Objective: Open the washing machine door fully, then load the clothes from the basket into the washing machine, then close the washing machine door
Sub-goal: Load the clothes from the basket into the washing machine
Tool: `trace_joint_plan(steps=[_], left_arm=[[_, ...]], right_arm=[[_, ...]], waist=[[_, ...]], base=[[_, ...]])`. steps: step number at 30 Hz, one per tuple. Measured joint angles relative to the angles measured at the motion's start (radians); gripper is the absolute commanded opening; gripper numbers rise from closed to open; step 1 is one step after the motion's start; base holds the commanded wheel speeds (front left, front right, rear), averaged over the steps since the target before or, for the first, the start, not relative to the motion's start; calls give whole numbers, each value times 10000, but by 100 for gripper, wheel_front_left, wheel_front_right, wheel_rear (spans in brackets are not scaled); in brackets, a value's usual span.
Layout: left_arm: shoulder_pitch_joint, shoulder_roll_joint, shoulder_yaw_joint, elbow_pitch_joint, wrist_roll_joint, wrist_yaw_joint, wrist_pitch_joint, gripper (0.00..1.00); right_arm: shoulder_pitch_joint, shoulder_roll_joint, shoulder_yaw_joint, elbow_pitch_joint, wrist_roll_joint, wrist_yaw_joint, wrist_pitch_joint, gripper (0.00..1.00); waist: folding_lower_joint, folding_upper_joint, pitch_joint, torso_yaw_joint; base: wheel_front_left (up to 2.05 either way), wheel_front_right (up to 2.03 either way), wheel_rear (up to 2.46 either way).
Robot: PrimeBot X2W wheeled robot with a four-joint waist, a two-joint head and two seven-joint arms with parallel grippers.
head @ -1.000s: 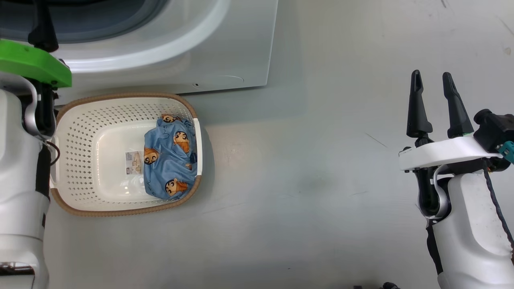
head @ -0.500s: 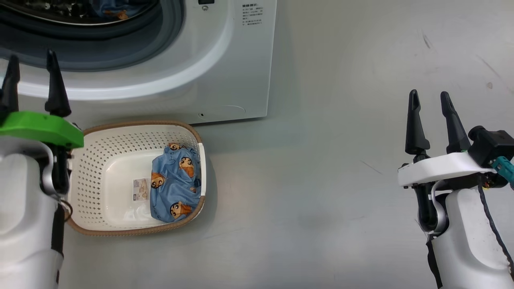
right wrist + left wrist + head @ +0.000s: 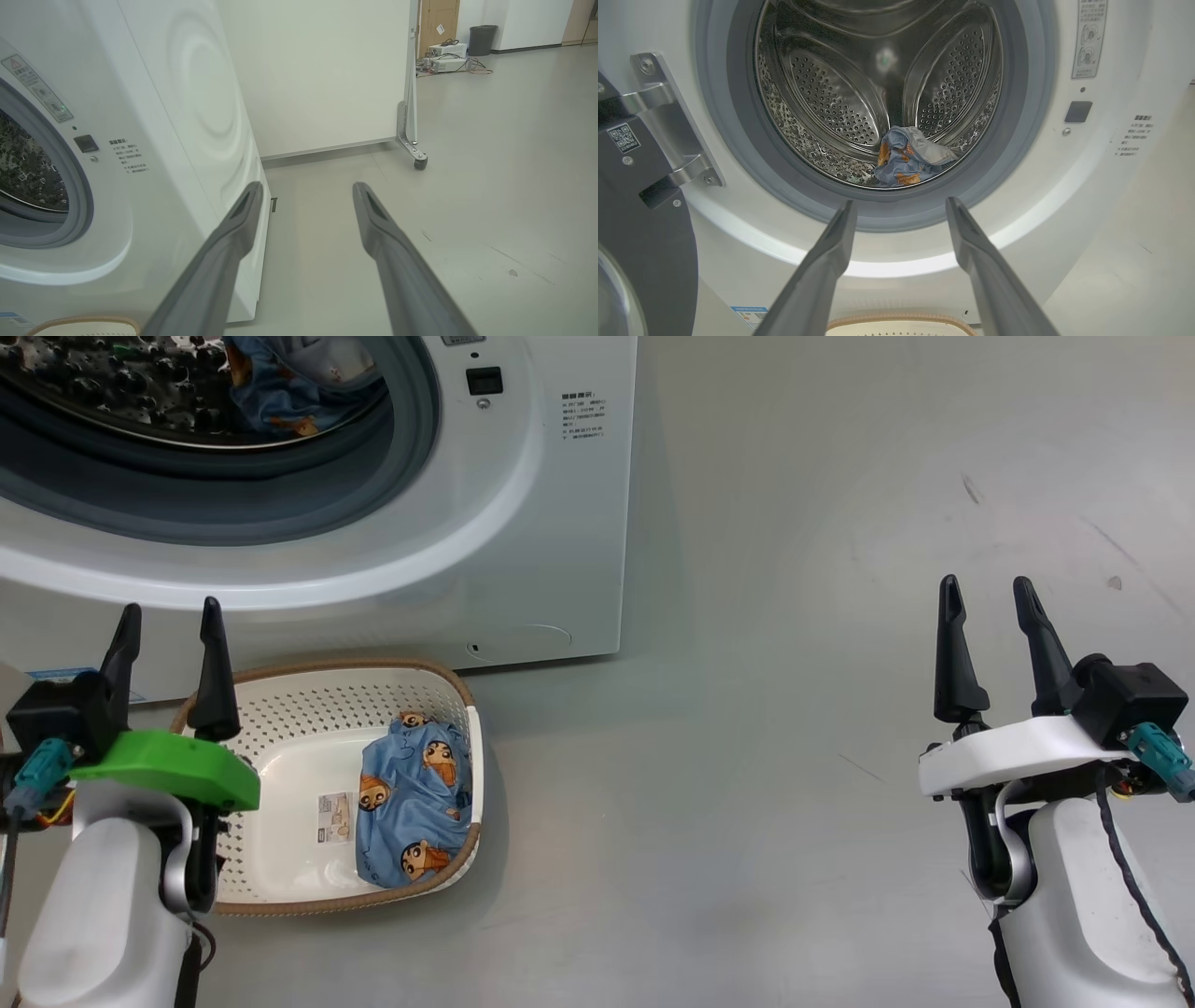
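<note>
The white washing machine point(image 3: 523, 523) stands open at the top left, its steel drum point(image 3: 878, 84) holding one light blue garment point(image 3: 906, 158). Its black-rimmed door point(image 3: 640, 242) is swung out to the left in the left wrist view. On the floor in front sits the cream basket point(image 3: 280, 747) with a second blue cartoon-print garment point(image 3: 411, 803) at its right side. My left gripper point(image 3: 168, 616) is open and empty, above the basket's left end, fingers pointing at the drum opening. My right gripper point(image 3: 985, 593) is open and empty, far right over bare floor.
Grey floor point(image 3: 747, 756) spreads to the right of the washer. In the right wrist view a white wheeled partition point(image 3: 411, 93) stands behind the machine, with a bin point(image 3: 481, 39) and cables further back.
The head camera tilted up, bringing the drum into view. My left gripper came down and back from the washer's opening to above the basket's left end. The garment in the basket lies unchanged.
</note>
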Motion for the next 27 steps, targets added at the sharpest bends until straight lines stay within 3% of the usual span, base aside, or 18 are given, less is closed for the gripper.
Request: trace_joint_plan(steps=[5, 27], left_arm=[[725, -105, 353, -364, 136, 169, 0, 100], [2443, -656, 826, -1547, 614, 182, 0, 100]], right_arm=[[166, 0, 15, -2, -54, 2, 0, 100], [610, 10, 13, -81, -140, 17, 0, 100]], waist=[[0, 0, -268, 25], [0, 0, -649, 37]], base=[[0, 0, 0], [0, 0, 0]])
